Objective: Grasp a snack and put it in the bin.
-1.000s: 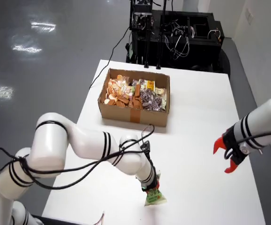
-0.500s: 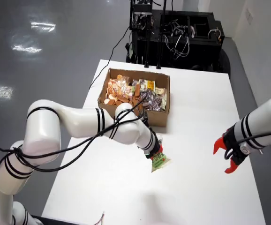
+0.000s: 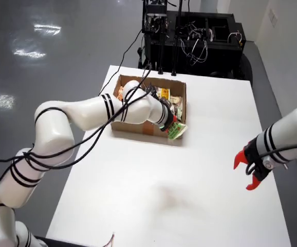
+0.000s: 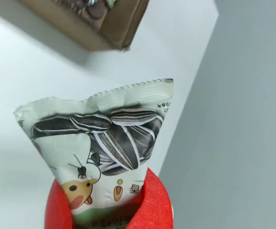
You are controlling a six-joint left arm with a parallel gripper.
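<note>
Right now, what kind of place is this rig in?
Likely a robotics lab or test cell: a bare white table on a glossy grey floor, a black electronics rack with loose cabling behind it, and a cardboard box of snacks as test props.

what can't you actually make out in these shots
- Lower end of the sunflower seed packet: in the view that rides on the gripper, covered by the red fingers and cut by the bottom edge.
- Gripper holding the packet: in the view from above, its fingers only partly visible.
- Cardboard box: part of its contents hidden by the arm.
</note>
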